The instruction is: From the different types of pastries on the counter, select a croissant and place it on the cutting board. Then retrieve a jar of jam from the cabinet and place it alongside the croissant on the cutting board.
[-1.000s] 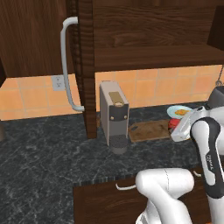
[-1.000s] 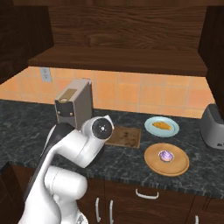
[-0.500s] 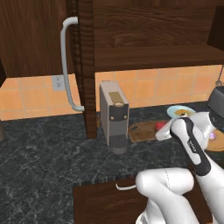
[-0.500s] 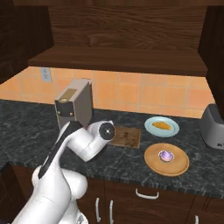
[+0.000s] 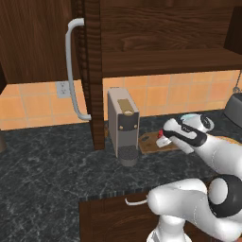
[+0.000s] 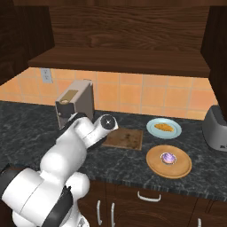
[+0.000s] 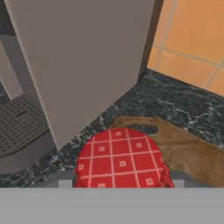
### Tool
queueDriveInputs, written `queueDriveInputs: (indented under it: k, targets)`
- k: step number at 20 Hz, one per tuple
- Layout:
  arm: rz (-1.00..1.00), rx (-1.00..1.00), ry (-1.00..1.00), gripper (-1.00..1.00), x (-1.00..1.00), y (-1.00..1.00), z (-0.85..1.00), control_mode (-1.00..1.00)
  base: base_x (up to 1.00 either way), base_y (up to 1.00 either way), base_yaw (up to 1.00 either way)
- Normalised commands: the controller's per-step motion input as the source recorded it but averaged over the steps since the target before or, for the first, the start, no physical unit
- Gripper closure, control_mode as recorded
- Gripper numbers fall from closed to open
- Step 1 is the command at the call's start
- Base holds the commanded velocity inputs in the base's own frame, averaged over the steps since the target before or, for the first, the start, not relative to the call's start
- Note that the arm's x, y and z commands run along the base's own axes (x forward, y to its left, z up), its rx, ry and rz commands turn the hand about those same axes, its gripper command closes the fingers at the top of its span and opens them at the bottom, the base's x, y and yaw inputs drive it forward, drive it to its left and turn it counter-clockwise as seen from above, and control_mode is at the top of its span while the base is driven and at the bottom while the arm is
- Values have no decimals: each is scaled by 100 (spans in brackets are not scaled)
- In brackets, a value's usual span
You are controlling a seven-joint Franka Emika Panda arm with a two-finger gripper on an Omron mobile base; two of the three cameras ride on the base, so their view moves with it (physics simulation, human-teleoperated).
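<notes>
Across the dark veined counter that runs below the orange tiled wall, the largest thing overhead is the brown wood-grain cabinet, its long curved grey handle standing upright at its edge. On the counter beneath it stands the grey coffee machine, and just beside that lies the flat wooden cutting board, whose bare top shows in the right base view. The white arm bends over the near end of the board. Its gripper hangs close to the coffee machine, and a spot of red shows at it in the left base view. In the hand view the jar of jam, seen from above by its red checked lid, sits right at the gripper with the board's end and the machine's grey wall beyond it; the fingertips are hidden, so I cannot tell whether the gripper is clamped on the jar. Further along the counter a round tan plate carries the purplish-white pastry, and behind it a pale blue plate holds the yellow-orange croissant, well apart from the board.
</notes>
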Motion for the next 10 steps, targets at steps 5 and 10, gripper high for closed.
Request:
queueDriveInputs:
  k: [5, 10]
  targets:
    - [0, -10, -5, 100, 38, -12, -49, -100, 0, 0, 0]
    - [-4, 47, 4, 100, 91, -32, 0, -100, 0, 0, 0]
